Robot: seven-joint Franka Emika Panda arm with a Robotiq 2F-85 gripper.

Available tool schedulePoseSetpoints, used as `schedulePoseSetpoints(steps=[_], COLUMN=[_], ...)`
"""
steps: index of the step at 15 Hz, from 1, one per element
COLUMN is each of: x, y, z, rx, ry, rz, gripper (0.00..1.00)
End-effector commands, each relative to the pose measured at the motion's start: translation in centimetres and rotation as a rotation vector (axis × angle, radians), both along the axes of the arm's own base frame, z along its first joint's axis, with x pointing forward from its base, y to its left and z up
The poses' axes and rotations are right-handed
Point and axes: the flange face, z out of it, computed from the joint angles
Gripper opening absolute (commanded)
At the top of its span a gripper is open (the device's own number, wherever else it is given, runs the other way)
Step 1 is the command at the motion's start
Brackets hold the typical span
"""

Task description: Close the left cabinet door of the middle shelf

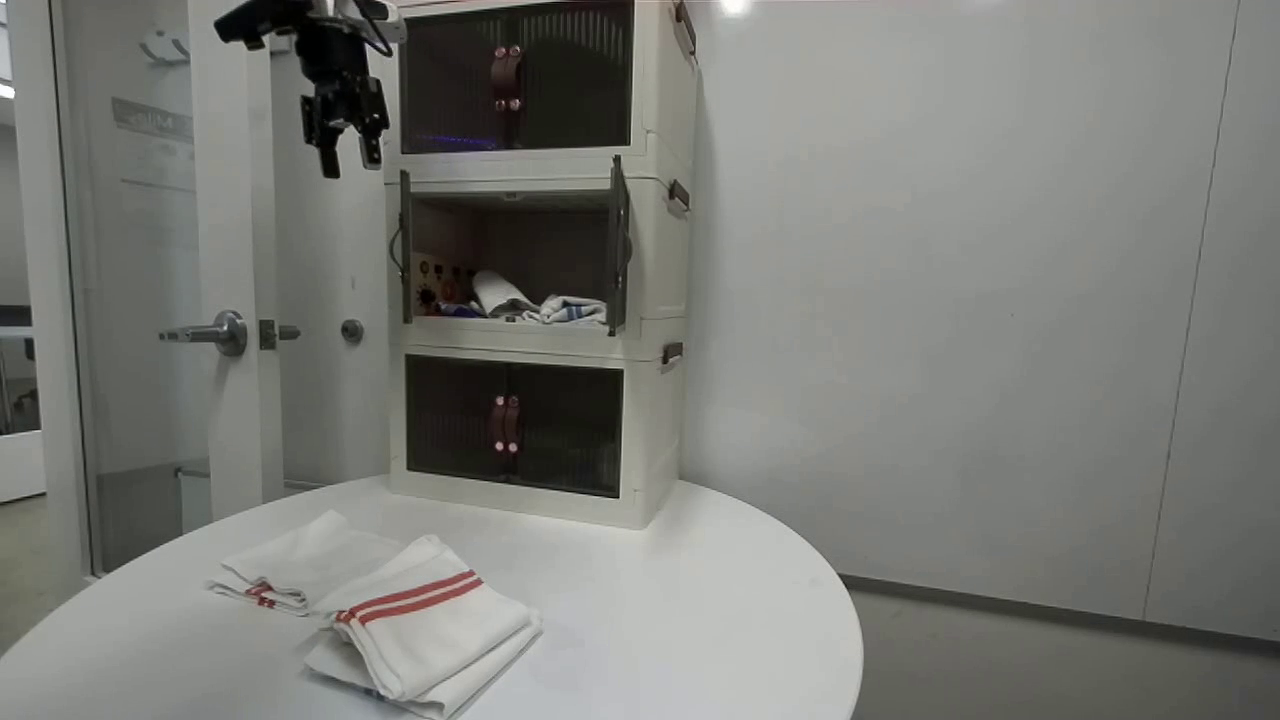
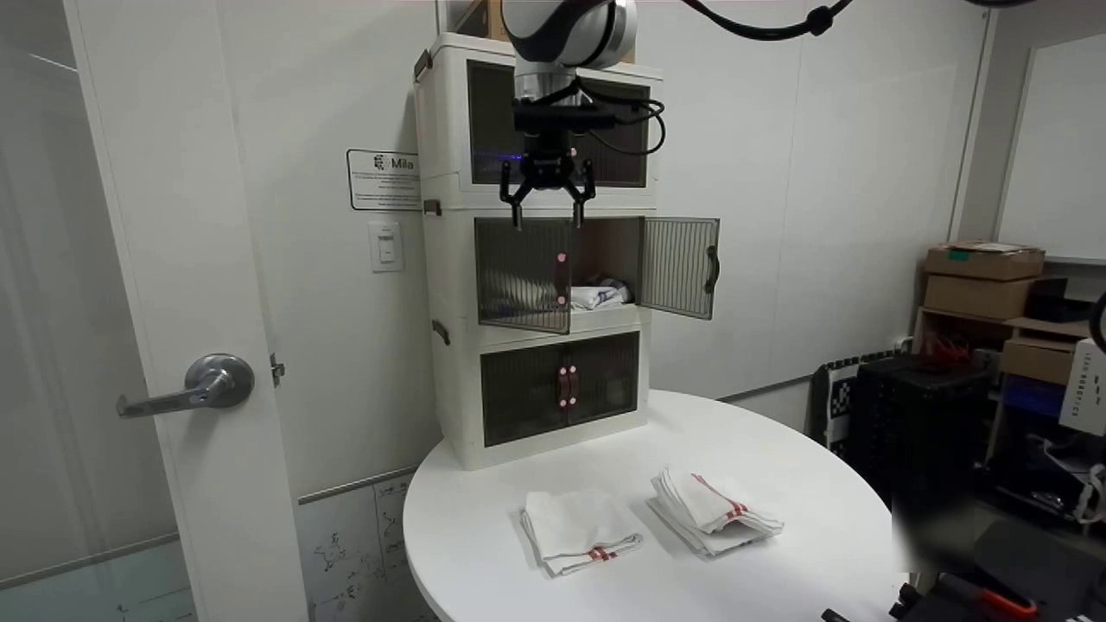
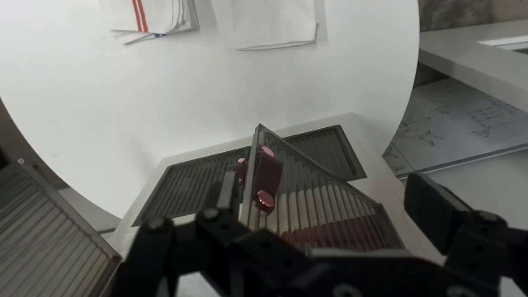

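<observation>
1. Between 8 and 9 o'clock from the middle shelf (image 2: pixel 605 320), in an exterior view: a white room door (image 2: pixel 164 216) with a metal lever handle (image 2: pixel 216 383).
2. At 10 o'clock: a Mila sign (image 2: pixel 384 180). Under it, at 9 o'clock: a light switch (image 2: pixel 386 246).
3. On the 9 o'clock side of the shelf's opening: the left cabinet door (image 2: pixel 520 268), a dark, ribbed, see-through panel hinged along its left edge. It is swung outward in both exterior views.
4. At 12 o'clock: the gripper (image 2: pixel 548 222), pointing down, its fingers spread wide. In an exterior view the gripper (image 1: pixel 351 165) is at 11 o'clock from the left cabinet door (image 1: pixel 406 255), near but apart; in the wrist view that door shows between the spread fingers.
5. At 6 o'clock: the bottom tier (image 2: pixel 527 393), both dark doors shut; lower down, on the round white table (image 2: pixel 778 436), a folded white cloth (image 2: pixel 575 527) with red marks.
6. Inside the shelf, toward 4 o'clock: blue-striped cloths (image 2: pixel 596 296).
7. At 3 o'clock: the right-hand door (image 2: pixel 680 268), swung outward too.
8. At 5 o'clock, on the table: a stack of red-striped cloths (image 2: pixel 700 510).
9. Farther off at 3 o'clock: cardboard boxes (image 2: pixel 985 276).
</observation>
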Motion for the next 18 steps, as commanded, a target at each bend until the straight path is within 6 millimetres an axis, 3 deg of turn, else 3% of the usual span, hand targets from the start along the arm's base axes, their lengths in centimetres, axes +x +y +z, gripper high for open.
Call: schedulePoseSetpoints(steps=[1,6,9,18], x=[2.0,4.4,4.9,4.8], y=[0.7,1.6,2.2,2.2], z=[-1.4,-4.8,-6.2,-7.8], rx=[0.024,-0.036,-0.136,-0.350], ry=[-0.059,-0.215,-0.301,-0.374], rz=[-0.188,-0.391,-0.413,-0.041], gripper=[1.00,1.00,1.00,1.00])
